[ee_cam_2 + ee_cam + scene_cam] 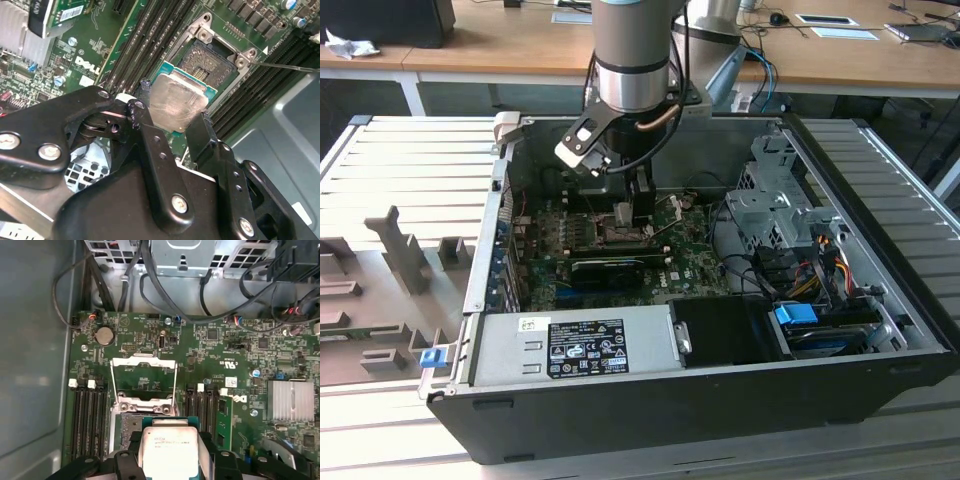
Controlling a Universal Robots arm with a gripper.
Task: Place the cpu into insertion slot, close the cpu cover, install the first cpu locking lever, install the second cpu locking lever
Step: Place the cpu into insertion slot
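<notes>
The black two-fingered gripper (175, 107) pinches the small silvery-grey square cpu (181, 97) just over the dark, metal-rimmed square insertion slot (214, 61), apparently unseated; the thin silvery cpu cover (144, 361) stands open: every step remains.

A lab: desks (500, 45) behind an opened computer case (720, 400)

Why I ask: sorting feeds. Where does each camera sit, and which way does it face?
Exterior view: off-arm, above the open case, looking down inside; arm, claw show.
First wrist view: wrist-mounted, faces the board and raised cpu cover.
Second wrist view: wrist-mounted, faces the insertion slot.
Both wrist views share the cpu in the claw.
</notes>
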